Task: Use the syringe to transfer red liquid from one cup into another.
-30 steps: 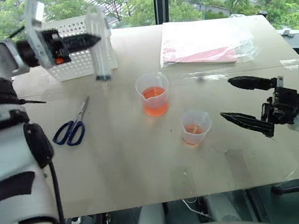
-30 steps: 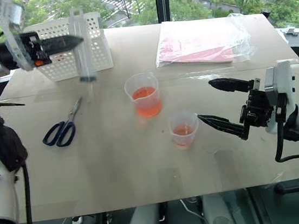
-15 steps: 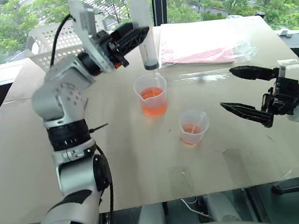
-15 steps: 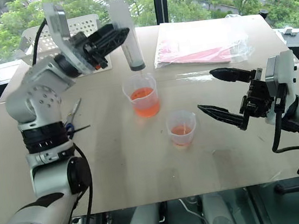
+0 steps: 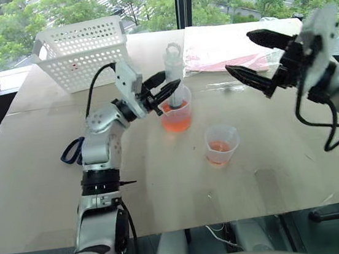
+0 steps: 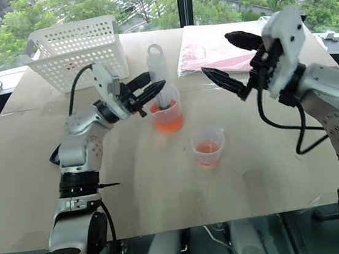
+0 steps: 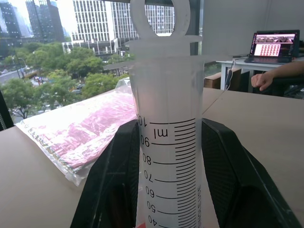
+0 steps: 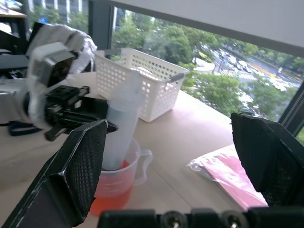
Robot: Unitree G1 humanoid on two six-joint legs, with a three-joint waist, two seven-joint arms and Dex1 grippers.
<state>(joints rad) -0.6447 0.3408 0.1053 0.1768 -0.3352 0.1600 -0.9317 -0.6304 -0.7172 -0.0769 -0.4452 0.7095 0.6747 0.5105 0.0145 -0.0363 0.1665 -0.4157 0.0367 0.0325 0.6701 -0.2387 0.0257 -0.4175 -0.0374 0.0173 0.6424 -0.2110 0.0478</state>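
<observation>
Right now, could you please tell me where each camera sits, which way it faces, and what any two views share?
Left and right eye views: on the head, looking forward and down over the table; both arms show.
Left wrist view: on the left wrist, looking along the left end effector, shut on the syringe.
Right wrist view: on the right wrist, looking between the open right end effector fingers toward the larger cup and basket.
Shared: the syringe and the pink bag appear in both wrist views.

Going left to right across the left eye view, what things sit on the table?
Blue-handled scissors → white perforated plastic basket → taller clear spouted cup of red liquid, with the big clear syringe standing in it → shorter clear cup → clear bag of pink sheets.
</observation>
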